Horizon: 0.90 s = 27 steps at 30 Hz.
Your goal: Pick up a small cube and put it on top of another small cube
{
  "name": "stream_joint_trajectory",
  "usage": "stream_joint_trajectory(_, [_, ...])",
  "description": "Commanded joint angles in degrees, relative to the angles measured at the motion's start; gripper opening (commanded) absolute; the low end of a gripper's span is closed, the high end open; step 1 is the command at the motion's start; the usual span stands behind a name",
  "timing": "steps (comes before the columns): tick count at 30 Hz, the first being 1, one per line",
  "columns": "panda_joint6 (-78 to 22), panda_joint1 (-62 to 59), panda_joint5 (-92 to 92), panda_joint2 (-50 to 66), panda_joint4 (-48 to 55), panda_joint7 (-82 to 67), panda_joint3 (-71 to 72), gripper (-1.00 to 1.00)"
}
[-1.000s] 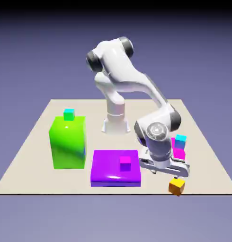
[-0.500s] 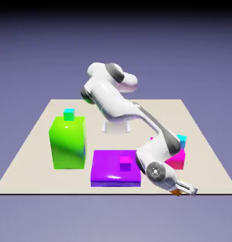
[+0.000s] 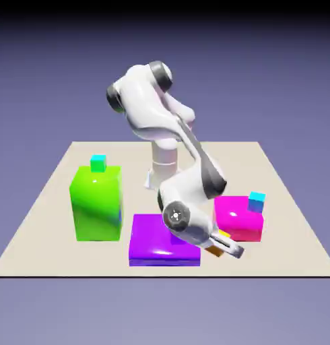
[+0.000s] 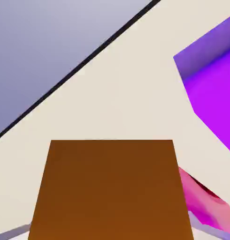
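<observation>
My gripper [image 3: 225, 246] is shut on the small cube [image 3: 215, 249], yellow on top with orange sides. It holds the cube low over the table, just off the front right corner of the flat purple block [image 3: 151, 239]. In the hand view the small cube's orange-brown face [image 4: 110, 187] fills the lower middle. Only grey slivers of the fingertips [image 4: 13, 231] show beside it. One cyan small cube [image 3: 98, 163] sits on the tall green block [image 3: 97, 202]. Another cyan small cube [image 3: 256, 201] sits on the magenta block [image 3: 238, 217].
The arm's forearm and wrist [image 3: 184, 212] reach over the purple block's right half and hide what lies there. The table's front edge [image 3: 161, 275] runs close below the gripper. In the hand view the purple block [image 4: 215, 93] lies to the right and a pink surface [image 4: 206, 201] at the lower right.
The gripper came down on the small cube near the table's front right edge and shut on it. It then carried it toward the exterior view's left, up to the purple block's corner.
</observation>
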Motion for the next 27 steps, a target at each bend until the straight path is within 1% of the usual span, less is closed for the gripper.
stream_joint_trajectory(1, [-0.31, -0.64, 1.35, -2.08, -1.52, -1.06, -1.01, -1.00])
stream_joint_trajectory(10, [-2.61, -6.39, 14.43, -20.75, -15.18, -10.87, -10.10, -1.00])
stream_joint_trajectory(12, [-2.62, -6.42, 14.49, -20.84, -15.25, -10.92, -10.14, -1.00])
stream_joint_trajectory(23, [3.54, 15.75, 22.21, -19.88, -20.53, -17.25, -29.89, -1.00])
stream_joint_trajectory(24, [3.54, 15.76, 22.21, -19.88, -20.53, -17.25, -29.89, 1.00])
stream_joint_trajectory(25, [3.54, 15.76, 22.21, -19.88, -20.53, -17.25, -29.89, 1.00])
stream_joint_trajectory(27, [2.39, 11.61, 20.77, -20.06, -19.54, -16.07, -26.20, 1.00])
